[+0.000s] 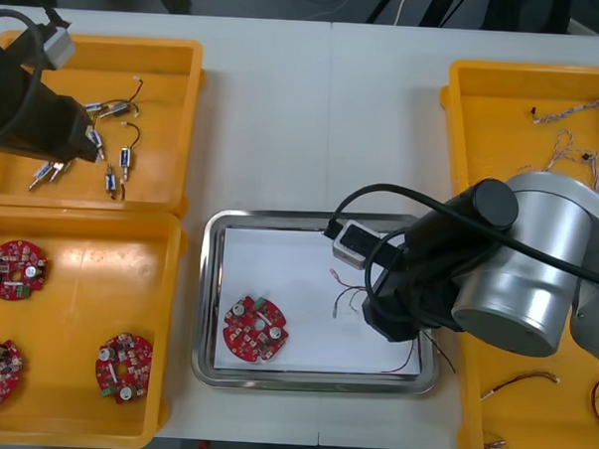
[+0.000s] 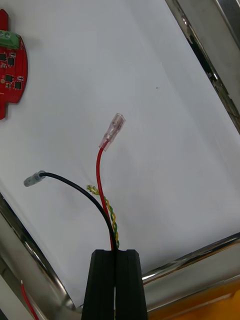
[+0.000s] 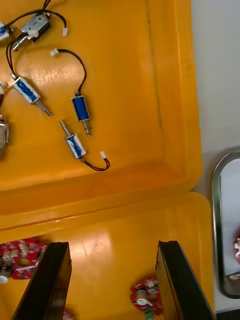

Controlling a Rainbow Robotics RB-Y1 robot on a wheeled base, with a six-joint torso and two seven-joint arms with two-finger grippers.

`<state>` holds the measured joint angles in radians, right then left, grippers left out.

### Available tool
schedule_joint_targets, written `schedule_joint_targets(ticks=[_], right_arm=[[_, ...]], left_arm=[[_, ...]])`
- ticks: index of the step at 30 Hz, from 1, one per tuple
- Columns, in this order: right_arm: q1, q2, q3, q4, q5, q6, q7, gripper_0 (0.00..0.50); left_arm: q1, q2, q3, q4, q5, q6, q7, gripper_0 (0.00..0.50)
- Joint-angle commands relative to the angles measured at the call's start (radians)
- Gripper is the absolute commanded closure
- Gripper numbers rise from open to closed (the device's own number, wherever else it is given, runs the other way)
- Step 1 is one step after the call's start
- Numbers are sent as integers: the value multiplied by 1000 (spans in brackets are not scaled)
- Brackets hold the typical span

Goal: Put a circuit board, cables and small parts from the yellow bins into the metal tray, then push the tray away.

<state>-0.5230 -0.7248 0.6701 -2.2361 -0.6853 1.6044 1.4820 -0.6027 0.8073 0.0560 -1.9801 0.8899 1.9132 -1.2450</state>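
Note:
The metal tray (image 1: 209, 300), white inside, holds a round red circuit board (image 1: 255, 329) (image 2: 10, 75). My right arm (image 1: 497, 263) reaches over the tray's right side. My right gripper (image 2: 115, 252) is shut on a small bundle of cables just above the white floor: a red cable (image 2: 102, 170) with a clear end, a black cable (image 2: 75, 186) and a twisted yellow strand (image 2: 114, 220). Their loose ends (image 1: 344, 294) lie in the tray. My left gripper (image 3: 112, 250) (image 1: 79, 145) hangs open over the far left bin, near several small metal parts (image 3: 80, 107).
The near left bin (image 1: 80, 245) holds three circuit boards (image 1: 14, 269). The far left bin (image 1: 176, 90) holds small metal parts (image 1: 111, 107). Cables lie in the far right bin (image 1: 573, 112) and the near right bin (image 1: 516, 383). A thin red cable (image 1: 403, 363) crosses the tray's near right corner.

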Motion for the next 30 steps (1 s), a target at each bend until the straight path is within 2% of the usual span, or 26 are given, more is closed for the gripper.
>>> schedule_joint_targets(ticks=[1, 9, 16, 22, 26, 30], right_arm=[[-12, 34, 59, 1, 49, -27, -29, 500], [-14, 28, 157, 0, 138, -87, 4, 500], [-14, 10, 200, 0, 136, -86, 52, 500], [-14, 5, 212, 0, 151, -86, 165, 500], [-14, 5, 230, 1, 174, -86, 222, 500], [-14, 2, 270, 1, 213, -87, 227, 500]], left_arm=[[15, 55, 71, 47, -9, 7, -136, 0], [15, 93, 104, 152, -31, 7, -324, 0], [15, 124, 104, 257, -52, 7, -475, 0], [12, 136, 102, 334, -74, -29, -607, 0], [4, 135, 102, 383, -81, -65, -691, 0], [-22, 135, 102, 438, -81, -77, -765, 0]])
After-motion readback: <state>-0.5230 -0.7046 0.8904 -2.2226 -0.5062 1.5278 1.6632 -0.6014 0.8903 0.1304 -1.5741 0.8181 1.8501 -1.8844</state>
